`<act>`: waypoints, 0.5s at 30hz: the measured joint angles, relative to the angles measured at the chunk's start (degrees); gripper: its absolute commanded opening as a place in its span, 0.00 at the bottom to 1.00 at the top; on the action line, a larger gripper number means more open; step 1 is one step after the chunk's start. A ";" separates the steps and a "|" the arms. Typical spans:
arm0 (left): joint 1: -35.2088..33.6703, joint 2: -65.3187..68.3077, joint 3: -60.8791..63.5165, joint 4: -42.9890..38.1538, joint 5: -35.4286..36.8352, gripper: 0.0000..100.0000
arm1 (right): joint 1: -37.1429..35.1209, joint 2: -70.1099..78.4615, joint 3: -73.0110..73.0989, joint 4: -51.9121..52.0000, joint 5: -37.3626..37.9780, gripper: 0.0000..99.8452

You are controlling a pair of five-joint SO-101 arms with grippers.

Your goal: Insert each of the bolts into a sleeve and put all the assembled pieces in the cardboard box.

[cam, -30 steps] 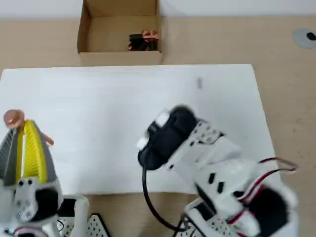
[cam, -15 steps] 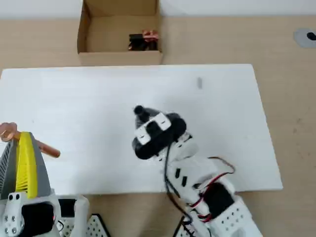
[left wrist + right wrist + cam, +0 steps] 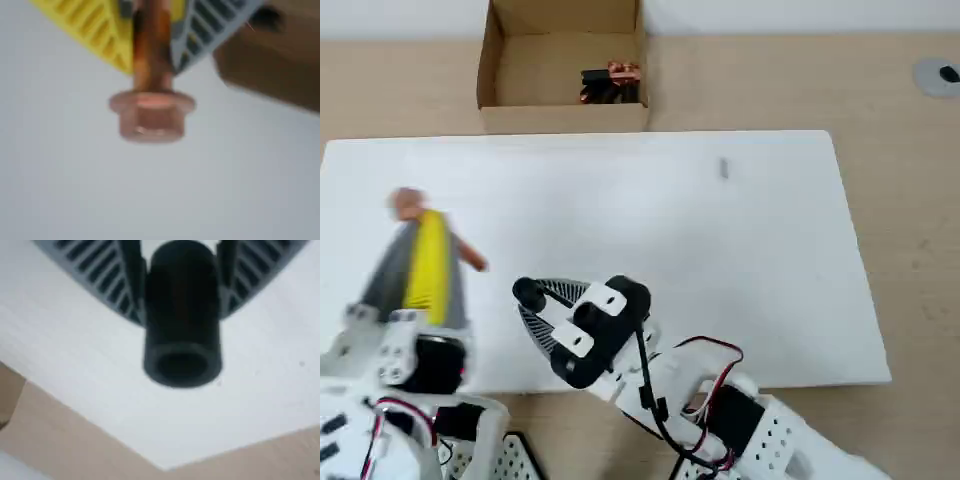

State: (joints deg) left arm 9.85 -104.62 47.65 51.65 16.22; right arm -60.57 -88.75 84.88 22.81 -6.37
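Observation:
My left gripper (image 3: 425, 225), with one yellow and one grey finger, is shut on a copper bolt (image 3: 151, 75) over the white board's left side; the flanged head (image 3: 408, 201) sticks out past the fingertips. My right gripper (image 3: 535, 300) is shut on a black sleeve (image 3: 182, 315), low over the board near its front edge, with the sleeve's open end (image 3: 526, 291) pointing left toward the bolt. A short gap separates bolt and sleeve. The cardboard box (image 3: 492, 70) stands at the back, holding assembled copper and black pieces (image 3: 611, 83).
The white board (image 3: 740, 220) covers most of the wooden table (image 3: 900, 180). A grey disc (image 3: 938, 75) lies at the table's far right corner. The board's right half is bare apart from a small grey mark (image 3: 724, 167).
My right arm swung left and toward the front edge with the sleeve. My left gripper rose away from the front edge and turned the bolt to a slant.

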 measured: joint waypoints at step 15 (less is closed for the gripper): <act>17.32 0.09 2.02 9.32 -13.10 0.00 | 0.00 0.00 0.18 0.00 0.00 0.01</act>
State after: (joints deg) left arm 27.16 -104.53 49.67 60.97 3.12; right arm -60.57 -88.75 85.05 22.81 -6.37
